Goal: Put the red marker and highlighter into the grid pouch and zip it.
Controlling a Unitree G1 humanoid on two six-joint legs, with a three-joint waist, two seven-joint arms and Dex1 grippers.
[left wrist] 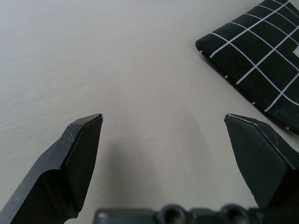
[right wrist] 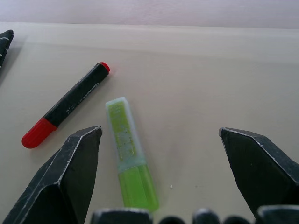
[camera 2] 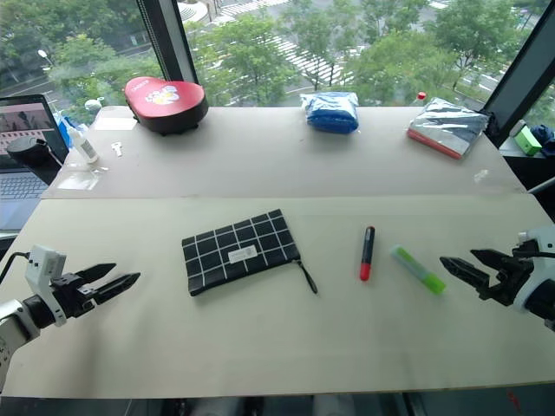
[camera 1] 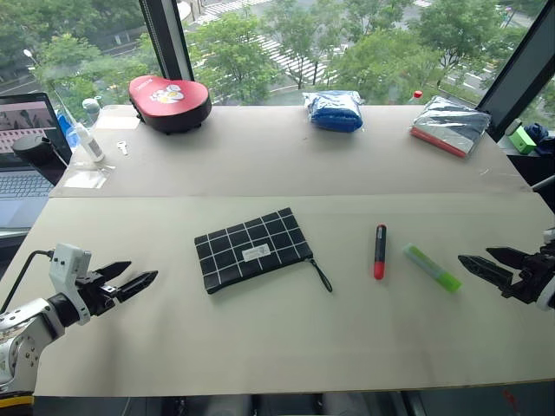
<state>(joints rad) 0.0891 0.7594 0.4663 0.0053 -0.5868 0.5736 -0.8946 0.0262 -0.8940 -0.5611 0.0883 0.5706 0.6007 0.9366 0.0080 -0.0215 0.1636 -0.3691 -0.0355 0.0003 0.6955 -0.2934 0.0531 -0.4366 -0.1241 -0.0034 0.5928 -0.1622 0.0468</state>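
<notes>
— While both black two-fingered grippers are held above the beige table (camera 1: 260, 347), how are their jaws set?
— Left gripper (camera 1: 130, 279) and right gripper (camera 1: 486, 263) are spread wide, empty. The flat black white-gridded fabric pouch (camera 1: 251, 248) is laid mid-table; the slim black-and-red marker (camera 1: 380, 250) and chunky translucent light-green highlighter (camera 1: 431, 267) are seen to its right, near the right gripper

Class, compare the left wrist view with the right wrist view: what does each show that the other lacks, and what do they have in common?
Left wrist view alone: the left gripper, open over bare table beside the white-lined body of the grid pouch. Right wrist view alone: the open right gripper, the red marker and the highlighter lying apart. Shared: the beige table; a dark corner at the right wrist view's edge may be the pouch.
</notes>
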